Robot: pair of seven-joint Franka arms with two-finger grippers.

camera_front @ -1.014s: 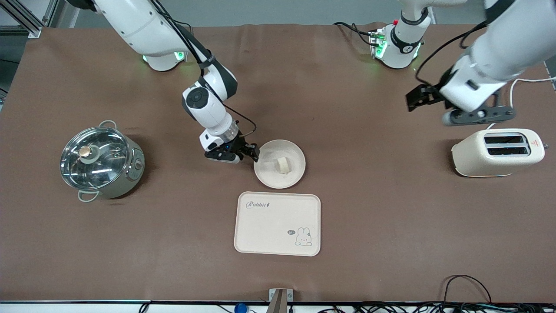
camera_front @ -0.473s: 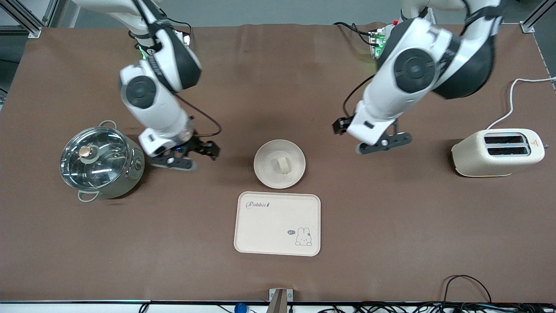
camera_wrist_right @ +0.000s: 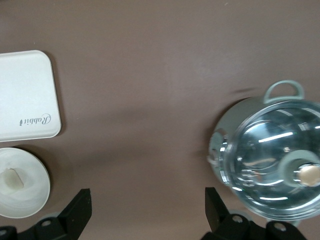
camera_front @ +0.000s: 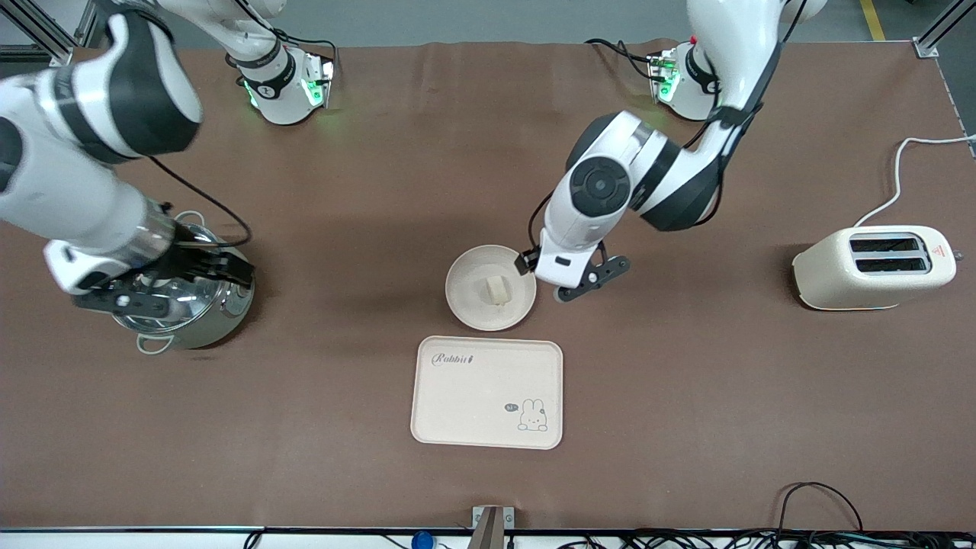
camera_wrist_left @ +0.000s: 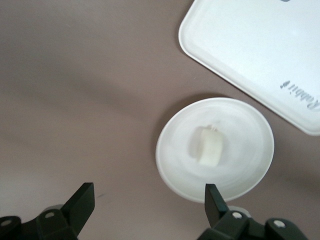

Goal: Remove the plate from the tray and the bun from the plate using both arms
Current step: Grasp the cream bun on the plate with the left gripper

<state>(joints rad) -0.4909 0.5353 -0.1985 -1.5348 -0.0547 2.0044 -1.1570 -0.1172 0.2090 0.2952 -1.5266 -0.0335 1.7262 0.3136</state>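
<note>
The round cream plate [camera_front: 469, 293] stands on the brown table, off the tray and just farther from the front camera than it. The small pale bun [camera_front: 496, 290] lies on the plate. The rectangular tray [camera_front: 488, 393] with the rabbit print is bare. My left gripper [camera_front: 531, 265] is open and empty over the plate's rim at the left arm's side; its wrist view shows the plate [camera_wrist_left: 240, 165], bun [camera_wrist_left: 209, 145] and tray [camera_wrist_left: 250, 50]. My right gripper [camera_front: 240, 272] is open and empty over the pot. Its wrist view shows the plate [camera_wrist_right: 30, 192].
A steel pot with a glass lid [camera_front: 206, 309] stands toward the right arm's end, also in the right wrist view [camera_wrist_right: 272, 155]. A cream toaster [camera_front: 873, 267] with a white cord stands toward the left arm's end.
My right gripper has let go of the plate's rim and swung away to above the pot. My left arm has swung from above the toaster to the plate. Plate, bun and tray have not moved.
</note>
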